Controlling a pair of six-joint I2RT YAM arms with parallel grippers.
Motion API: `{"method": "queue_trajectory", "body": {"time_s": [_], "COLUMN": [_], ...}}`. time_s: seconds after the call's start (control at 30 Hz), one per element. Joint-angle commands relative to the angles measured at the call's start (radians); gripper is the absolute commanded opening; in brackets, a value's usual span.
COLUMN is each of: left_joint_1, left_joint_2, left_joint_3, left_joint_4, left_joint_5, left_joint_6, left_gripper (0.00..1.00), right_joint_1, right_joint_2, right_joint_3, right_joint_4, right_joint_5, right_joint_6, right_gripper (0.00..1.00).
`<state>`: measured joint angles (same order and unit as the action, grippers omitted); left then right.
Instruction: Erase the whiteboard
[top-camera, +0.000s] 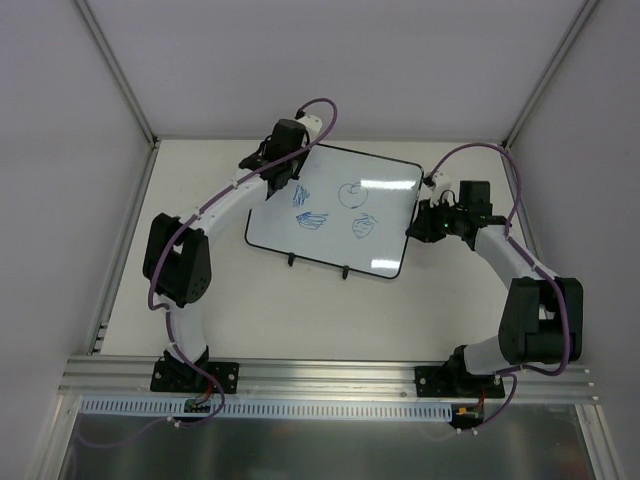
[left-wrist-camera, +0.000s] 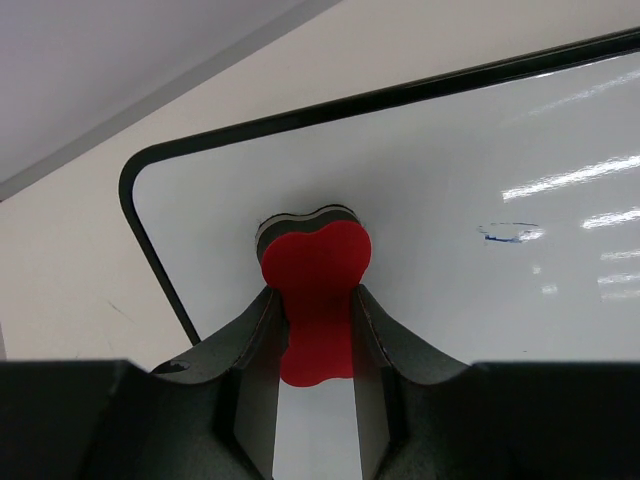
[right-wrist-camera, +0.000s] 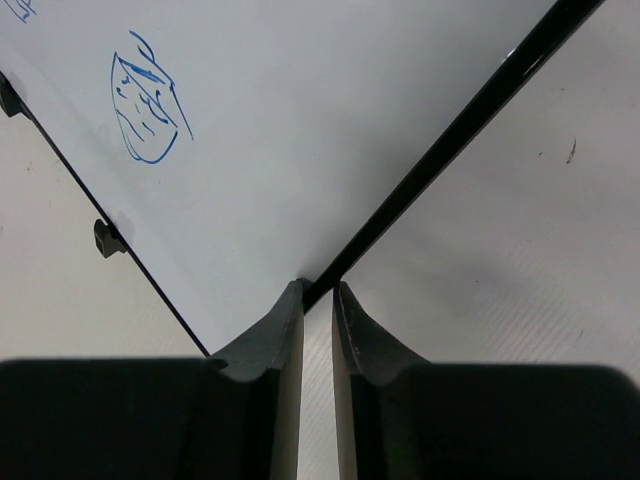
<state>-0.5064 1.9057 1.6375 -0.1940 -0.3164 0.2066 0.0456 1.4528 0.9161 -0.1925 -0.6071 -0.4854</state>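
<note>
Two jobs — steadying, wiping.
Right gripper (right-wrist-camera: 318, 290) pinches the whiteboard (right-wrist-camera: 300, 120) rim to hold it; left gripper (left-wrist-camera: 314, 300) clamps the eraser (left-wrist-camera: 315, 265) against it.

No legible text anywhere, only blue marker doodles (top-camera: 311, 220) on the whiteboard (top-camera: 385, 215).

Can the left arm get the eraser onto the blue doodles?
Probably yes. The left tool, gripping the red eraser, sits at the far left corner of the whiteboard; only bare board separates it from the doodles. The right tool pinches the right edge.
</note>
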Motion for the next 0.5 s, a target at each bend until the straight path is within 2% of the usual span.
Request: {"method": "queue_trajectory", "body": {"time_s": [0.0, 0.47], "left_joint_1": [-0.004, -0.162], "left_joint_2": [0.007, 0.056], "left_joint_3": [0.047, 0.059], "left_joint_4": [-0.015, -0.065], "left_joint_5": [0.025, 0.069], "left_joint_6": [0.051, 0.116], "left_gripper": [0.0, 0.0], "right_joint_1": [0.019, 0.019], "right_joint_2": [-0.022, -0.022], "right_joint_3": [-0.01, -0.003], "right_joint_4": [-0.007, -0.007], "right_joint_5": [0.032, 0.038], "right_joint_6": [-0.051, -0.053], "right_gripper": [0.09, 0.09]}}
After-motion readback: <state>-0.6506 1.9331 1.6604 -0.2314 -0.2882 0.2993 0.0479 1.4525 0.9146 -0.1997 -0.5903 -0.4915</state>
